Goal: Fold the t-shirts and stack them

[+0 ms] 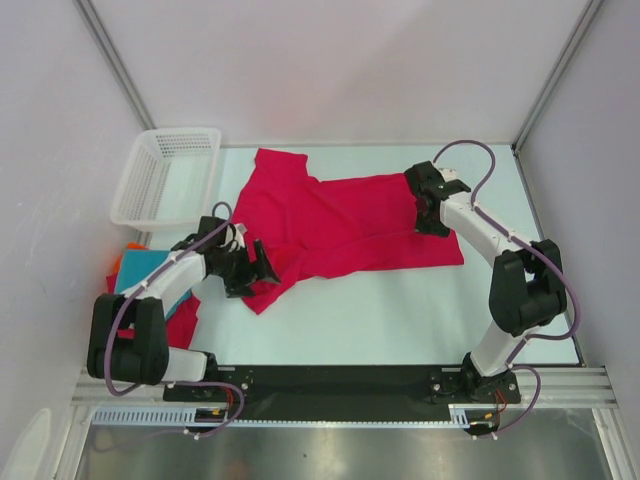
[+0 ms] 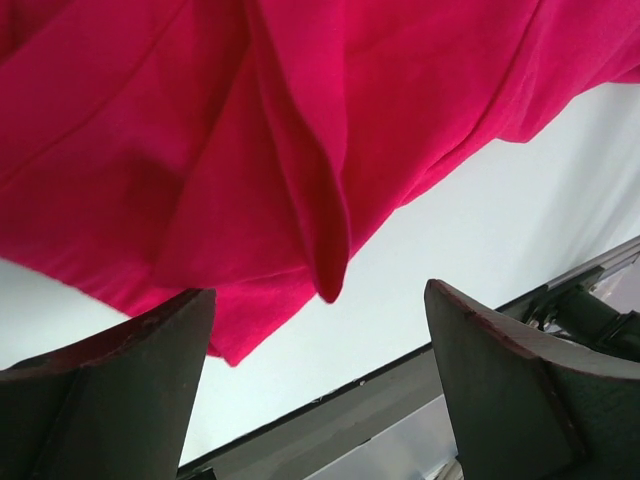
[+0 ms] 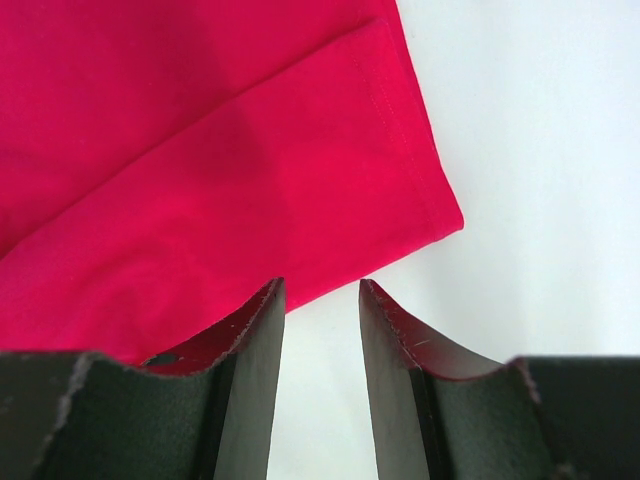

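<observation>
Crimson shirt (image 1: 350, 215) lies rumpled, not yet folded, beside the folded pile (image 1: 140, 270). My left gripper (image 2: 318, 292) gapes wide, my right gripper (image 3: 320, 287) barely parted, both empty.

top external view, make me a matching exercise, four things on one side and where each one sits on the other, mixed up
Things:
1 crimson t-shirt
2 white basket
3 folded shirts
4 right tool

Places:
a far left corner
b over the crimson t-shirt's right edge
c spread across the middle
d near left side

Pairs: 1-c, 2-a, 3-d, 4-b
</observation>
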You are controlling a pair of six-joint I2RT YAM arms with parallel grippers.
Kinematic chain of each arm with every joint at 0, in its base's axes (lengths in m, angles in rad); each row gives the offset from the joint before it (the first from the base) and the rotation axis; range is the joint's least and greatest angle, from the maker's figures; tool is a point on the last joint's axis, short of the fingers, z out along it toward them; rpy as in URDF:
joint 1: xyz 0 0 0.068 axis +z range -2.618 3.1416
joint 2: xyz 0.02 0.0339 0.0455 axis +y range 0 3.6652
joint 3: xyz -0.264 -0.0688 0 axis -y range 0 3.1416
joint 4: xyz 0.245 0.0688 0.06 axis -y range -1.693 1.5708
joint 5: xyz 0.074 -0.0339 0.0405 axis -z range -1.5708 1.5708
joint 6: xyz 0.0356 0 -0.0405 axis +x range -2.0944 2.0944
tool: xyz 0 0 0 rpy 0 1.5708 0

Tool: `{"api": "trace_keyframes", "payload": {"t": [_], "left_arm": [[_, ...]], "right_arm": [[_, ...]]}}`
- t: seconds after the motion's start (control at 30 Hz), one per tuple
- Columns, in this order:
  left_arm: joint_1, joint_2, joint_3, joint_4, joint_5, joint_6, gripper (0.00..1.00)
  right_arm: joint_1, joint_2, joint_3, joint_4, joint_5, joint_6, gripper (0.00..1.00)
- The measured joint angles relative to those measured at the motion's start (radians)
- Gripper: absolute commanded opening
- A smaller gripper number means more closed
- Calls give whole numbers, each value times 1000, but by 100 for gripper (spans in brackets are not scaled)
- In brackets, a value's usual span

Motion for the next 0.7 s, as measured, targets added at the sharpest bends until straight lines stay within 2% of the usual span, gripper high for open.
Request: {"api": "trace_keyframes", "payload": {"t": [0.13,0.23,0.27,0.37,0.47,0.57,0.7], "left_arm": [[-27,32,0,31,-6,-14,81],[-30,59,0,46,-11,-22,69],[-30,68,0,50,-13,-25,62],[-31,80,4,56,-18,-27,49],[-31,82,11,59,-23,-28,41],[-31,82,23,64,-26,-29,36],[-31,82,31,63,-30,-28,35]], "right_arm": [[0,0,0,0,10,0,41],[0,0,0,0,15,0,41],[0,0,0,0,17,0,41],[0,0,0,0,22,-1,41],[0,0,0,0,25,-1,41],[0,4,0,0,26,-1,41],[1,12,0,0,26,0,40]]}}
